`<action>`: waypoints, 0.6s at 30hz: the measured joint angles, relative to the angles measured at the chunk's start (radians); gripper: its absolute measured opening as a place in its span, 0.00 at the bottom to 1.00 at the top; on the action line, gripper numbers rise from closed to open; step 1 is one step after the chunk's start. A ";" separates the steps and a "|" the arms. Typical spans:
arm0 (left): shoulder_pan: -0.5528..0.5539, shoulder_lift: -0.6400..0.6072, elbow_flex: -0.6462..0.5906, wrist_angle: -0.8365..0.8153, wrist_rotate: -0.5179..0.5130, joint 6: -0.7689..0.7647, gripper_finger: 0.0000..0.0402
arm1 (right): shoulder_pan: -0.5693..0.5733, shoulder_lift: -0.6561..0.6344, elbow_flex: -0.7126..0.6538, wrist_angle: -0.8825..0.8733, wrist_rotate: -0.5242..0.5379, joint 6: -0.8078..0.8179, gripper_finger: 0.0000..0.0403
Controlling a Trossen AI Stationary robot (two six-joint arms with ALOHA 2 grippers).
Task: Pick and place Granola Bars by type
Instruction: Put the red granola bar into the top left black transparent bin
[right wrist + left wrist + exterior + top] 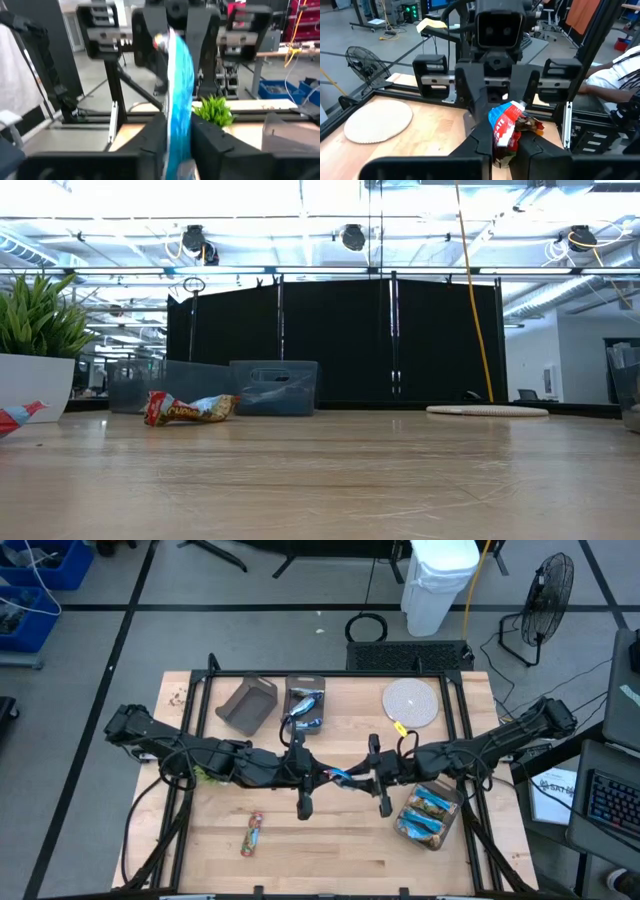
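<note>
Above the middle of the wooden tabletop (pixel 330 840), one blue-and-red granola bar (pixel 341 778) spans the gap lengthwise between the left gripper (pixel 318 777) and the right gripper (pixel 362 780), the left jaws closed on one end and the right jaws opening to let go of the other.

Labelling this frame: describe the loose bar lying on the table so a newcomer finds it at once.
Start at the wooden table in the high view and look to the front-left area, nearer the left arm than the right. The lone granola bar lies flat on bare wood there, away from the bins. Unlike the blue bars in the bins, its wrapper is mostly red and orange, and nothing touches it.
</note>
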 joint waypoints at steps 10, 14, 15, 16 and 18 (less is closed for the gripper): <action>-0.007 0.000 0.000 0.002 0.021 0.054 0.07 | -0.002 -0.131 -0.002 -0.240 0.001 0.001 0.57; -0.006 0.000 0.000 0.002 0.022 0.060 0.07 | -0.006 -0.235 -0.002 -0.353 0.005 0.001 0.64; -0.004 0.000 0.000 0.002 0.022 0.060 0.07 | -0.011 -0.263 -0.002 -0.396 0.005 0.007 0.65; -0.003 0.000 0.000 0.002 0.022 0.060 0.07 | -0.017 -0.292 -0.002 -0.442 0.005 0.014 0.65; -0.001 0.000 0.000 0.002 0.022 0.059 0.07 | -0.031 -0.352 -0.002 -0.542 0.009 0.029 0.65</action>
